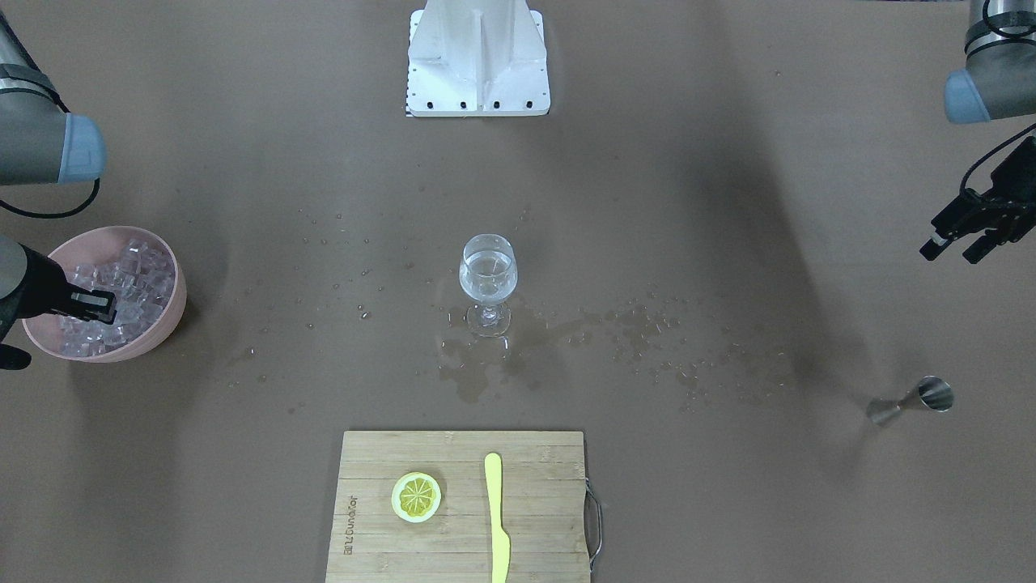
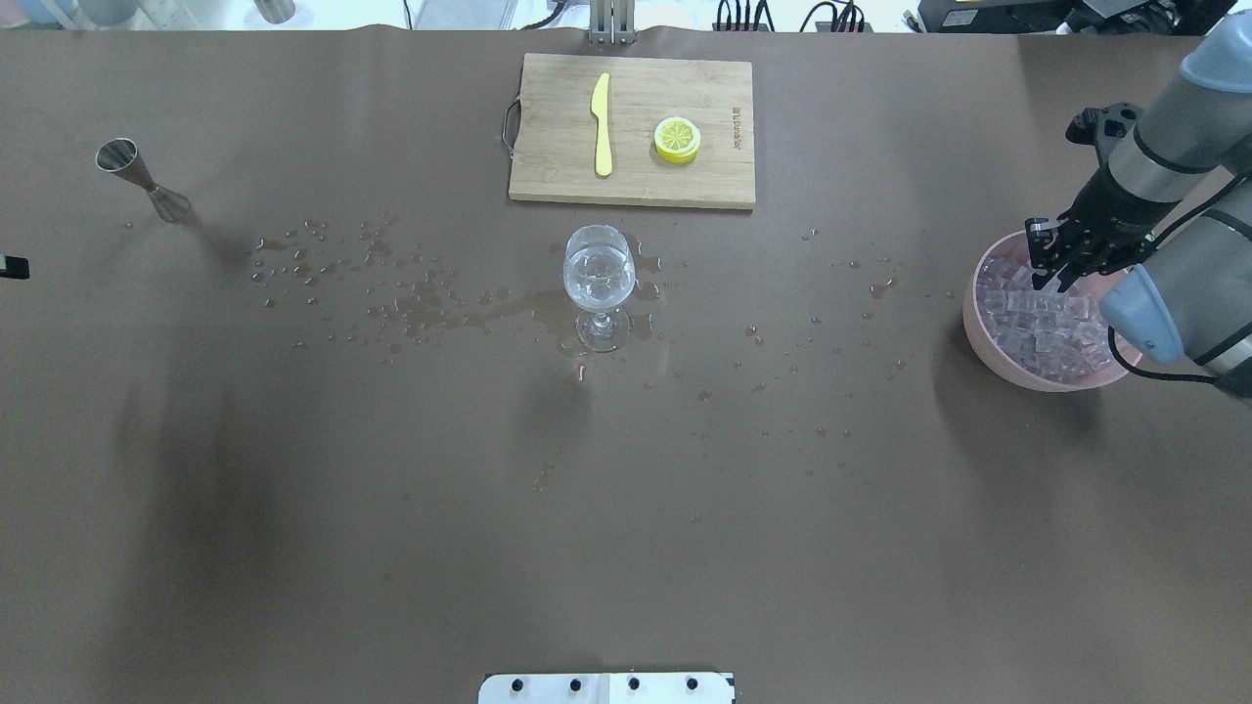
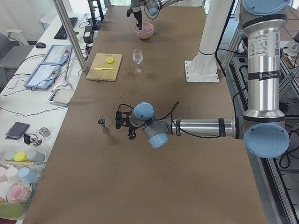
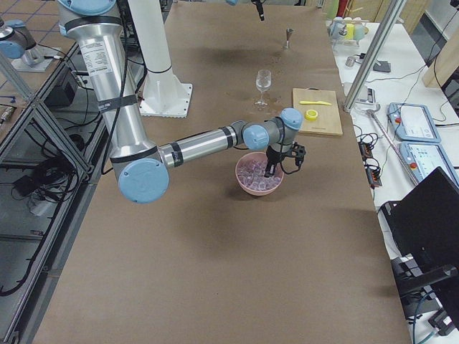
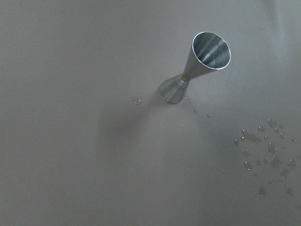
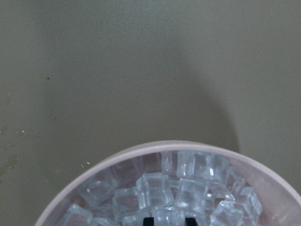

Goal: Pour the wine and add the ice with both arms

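cutting board [image 1: 538, 486]: wooden, at the table [image 1: 202, 486] edge, metal handle on one short side | lemon slice [image 1: 416, 496]: lying flat on the board | knife [image 1: 497, 518]: yellow, flat on the board beside the lemon, not touching it | stand [image 1: 477, 57]: white, at the opposite edge | puddle [image 1: 473, 372]: mid-table | droplets [image 1: 647, 332]: scattered to either side of it
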